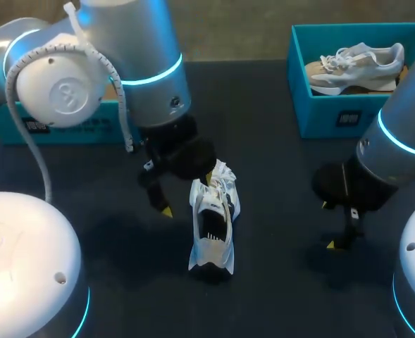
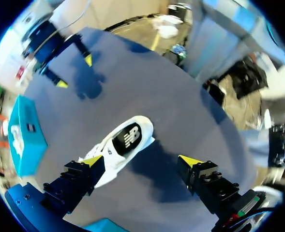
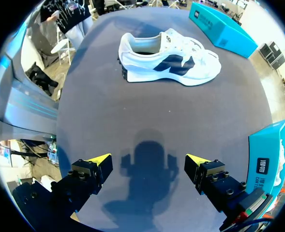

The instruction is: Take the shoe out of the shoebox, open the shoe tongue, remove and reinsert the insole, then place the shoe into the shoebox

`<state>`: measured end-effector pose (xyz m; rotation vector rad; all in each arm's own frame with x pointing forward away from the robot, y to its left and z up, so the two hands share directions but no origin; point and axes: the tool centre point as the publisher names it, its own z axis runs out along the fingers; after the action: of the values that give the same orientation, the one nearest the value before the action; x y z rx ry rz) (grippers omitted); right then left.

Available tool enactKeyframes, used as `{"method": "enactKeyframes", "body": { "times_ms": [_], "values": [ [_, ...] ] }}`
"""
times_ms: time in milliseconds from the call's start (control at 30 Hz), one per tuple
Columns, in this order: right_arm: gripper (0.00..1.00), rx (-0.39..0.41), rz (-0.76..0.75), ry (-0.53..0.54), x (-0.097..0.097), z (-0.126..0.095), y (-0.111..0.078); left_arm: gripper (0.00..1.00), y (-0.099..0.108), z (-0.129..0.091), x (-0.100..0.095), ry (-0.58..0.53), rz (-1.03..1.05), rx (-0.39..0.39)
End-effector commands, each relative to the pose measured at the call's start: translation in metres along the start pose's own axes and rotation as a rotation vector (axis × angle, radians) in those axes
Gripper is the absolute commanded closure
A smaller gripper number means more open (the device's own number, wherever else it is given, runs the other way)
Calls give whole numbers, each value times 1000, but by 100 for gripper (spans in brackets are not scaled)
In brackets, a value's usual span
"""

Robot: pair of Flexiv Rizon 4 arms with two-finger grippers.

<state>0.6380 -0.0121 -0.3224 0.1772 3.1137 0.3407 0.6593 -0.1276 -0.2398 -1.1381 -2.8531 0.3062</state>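
The left hand (image 1: pixel 188 191), spread open, hangs over the laced end of the white shoe (image 1: pixel 213 218), which stands on its sole on the counter (image 1: pixel 277 282), seemingly so the tongue can be opened. The right hand (image 1: pixel 329 225) hangs well apart, also spread and empty, near the blue shoebox (image 1: pixel 334 116). The left wrist view and the head view look down onto the dark insole (image 2: pixel 127 137) inside, and the head view also shows a second shoe (image 1: pixel 355 63) in the box.

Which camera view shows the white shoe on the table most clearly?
The right wrist view: the white shoe lies whole and unobstructed, side on. The head view shows it from above, one end close under the left arm. In the left wrist view a finger of the left gripper hides part of it.
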Motion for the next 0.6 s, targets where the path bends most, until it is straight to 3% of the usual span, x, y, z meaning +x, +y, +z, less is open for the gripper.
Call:
{"method": "enactKeyframes", "body": {
  "times_ms": [33,133,200,600],
  "values": [
    [0,-1,0,-3,2,0,-1,0,-2,0,0,4,-180,-24],
    [0,-1,0,-3,2,0,-1,0,-2,0,0,4,-180,-24],
    [0,-1,0,-3,2,0,-1,0,-12,10,3,1,-317,-68],
    [0,-1,0,-3,2,0,-1,0,-41,48,28,-48,-514,-54]
  ]
}}
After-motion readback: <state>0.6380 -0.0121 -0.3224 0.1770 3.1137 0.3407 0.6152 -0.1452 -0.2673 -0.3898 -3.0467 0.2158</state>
